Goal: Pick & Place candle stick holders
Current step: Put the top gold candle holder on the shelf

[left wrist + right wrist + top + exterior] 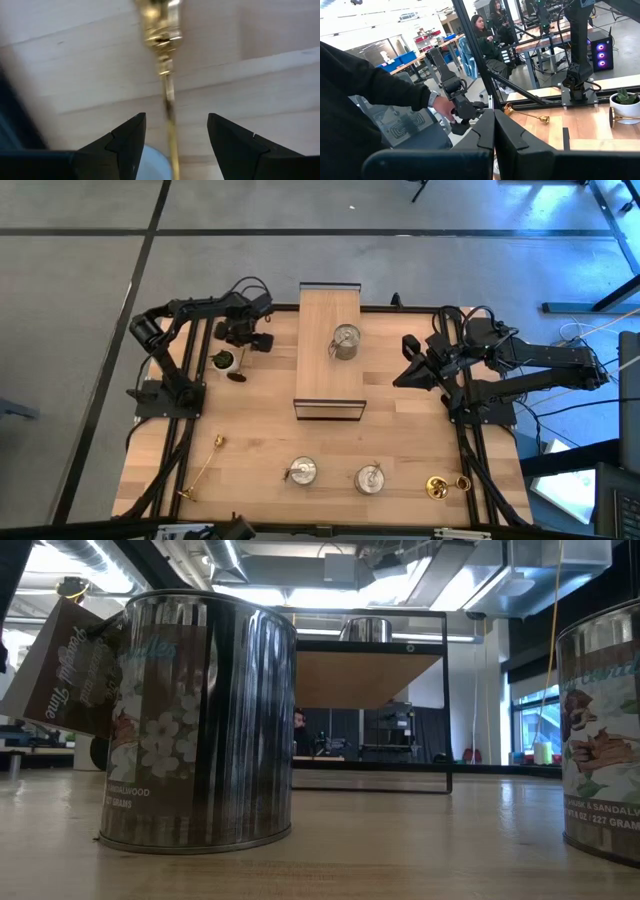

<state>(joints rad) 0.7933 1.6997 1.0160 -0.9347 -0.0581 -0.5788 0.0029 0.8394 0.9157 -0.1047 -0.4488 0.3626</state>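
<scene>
Slim gold metal candlestick point(169, 85) lies blurred on the wooden bench point(260, 45) between the released left gripper point(176, 131) fingers, its base cut off. Right gripper point(493, 131), clenched empty, waits at the bench's right edge.

The worktop point(400, 440) is pale wood with a smooth matt grain. The silver candle tins are glossy ribbed metal wrapped in printed paper labels. The gold candlestick point(167, 75) is polished, mirror-bright metal. The left gripper's fingers point(122, 145) look like matt black plastic.
</scene>
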